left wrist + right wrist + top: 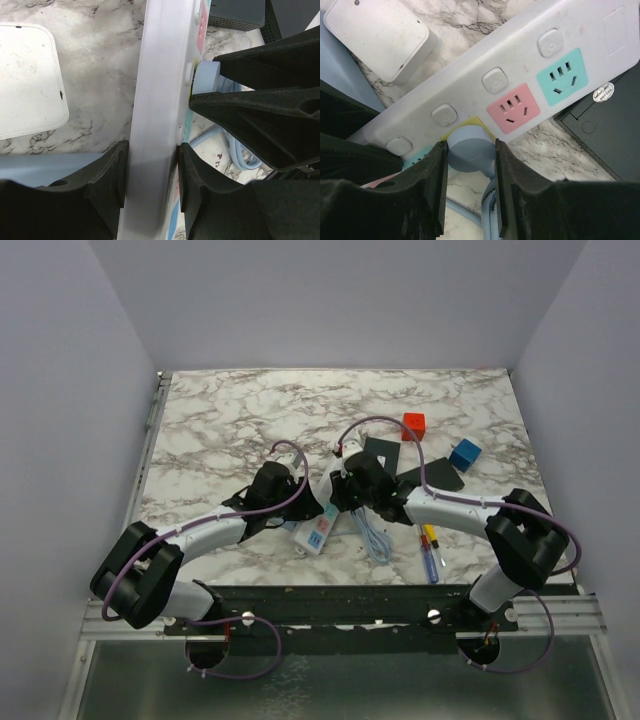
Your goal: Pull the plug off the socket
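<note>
Toward the middle of the table, a little nearer its near edge, the top view showed you the socket (316, 531) lying with its long axis slanting from that near edge toward the far one. The left gripper (303, 504) and right gripper (345, 492) met over its far part, but from up there you could not tell how either pair of fingers stood. In the left wrist view, the left fingers (107, 182) were pinching the socket across its narrow width, one pad on each long side, so the strip ran straight away from that wrist. The pale blue plug (206, 78) stuck out of the socket's face just beyond that grip, with the right arm's black fingers closed on it from the side. A white flat box (27, 80) lay apart on the other side. In the right wrist view, the right fingers (432, 185) were clamped on the round plug, which sat in a yellow panel beside the pink panel (512, 107) and green panel (562, 77). The plug lay squarely between those pads, so by my judgement your pull had to go straight off the face, square to the strip's long axis. The only writing was a round sticker (603, 92) on the black box (600, 140), too small to read.
</note>
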You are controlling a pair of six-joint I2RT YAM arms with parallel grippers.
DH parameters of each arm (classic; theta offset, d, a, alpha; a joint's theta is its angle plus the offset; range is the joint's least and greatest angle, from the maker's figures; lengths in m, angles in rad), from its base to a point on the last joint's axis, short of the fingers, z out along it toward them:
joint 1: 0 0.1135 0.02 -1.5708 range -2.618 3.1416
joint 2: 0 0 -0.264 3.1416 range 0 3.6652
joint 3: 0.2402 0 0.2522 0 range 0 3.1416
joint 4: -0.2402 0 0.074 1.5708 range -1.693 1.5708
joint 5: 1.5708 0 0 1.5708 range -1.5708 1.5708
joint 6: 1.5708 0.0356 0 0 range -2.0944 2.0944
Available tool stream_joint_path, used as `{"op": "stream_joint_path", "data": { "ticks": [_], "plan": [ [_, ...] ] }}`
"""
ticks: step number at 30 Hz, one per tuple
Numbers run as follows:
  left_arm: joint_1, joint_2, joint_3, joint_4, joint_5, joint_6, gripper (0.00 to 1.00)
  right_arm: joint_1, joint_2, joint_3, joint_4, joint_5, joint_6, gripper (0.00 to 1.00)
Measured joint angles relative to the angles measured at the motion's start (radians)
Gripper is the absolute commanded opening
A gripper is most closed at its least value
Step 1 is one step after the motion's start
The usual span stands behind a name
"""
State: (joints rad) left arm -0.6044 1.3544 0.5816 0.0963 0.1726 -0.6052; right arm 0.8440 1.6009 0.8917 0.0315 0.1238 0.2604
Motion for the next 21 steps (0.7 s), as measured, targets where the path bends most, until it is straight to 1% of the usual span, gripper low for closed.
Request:
{"op": "stream_joint_path", "data": {
  "ticks": [3, 5, 15, 21],
  "plan": [
    [-0.001, 0.000, 0.000, 0.005, 0.004, 0.002, 0.00, -0.016, 0.001, 0.024, -0.047, -0.011, 0.003, 0.00],
    [-0.001, 0.000, 0.000, 0.006, 0.004, 0.003, 0.00, -0.045, 0.007, 0.032, -0.058, -0.049, 0.009, 0.00],
    [-0.001, 0.015, -0.002, 0.032, -0.024, 0.006, 0.00, -0.182, 0.062, 0.074, -0.074, -0.314, 0.012, 0.00],
    [-0.001, 0.014, -0.002, 0.037, -0.024, 0.006, 0.00, -0.196, 0.063, 0.078, -0.081, -0.347, 0.008, 0.00]
  ]
}}
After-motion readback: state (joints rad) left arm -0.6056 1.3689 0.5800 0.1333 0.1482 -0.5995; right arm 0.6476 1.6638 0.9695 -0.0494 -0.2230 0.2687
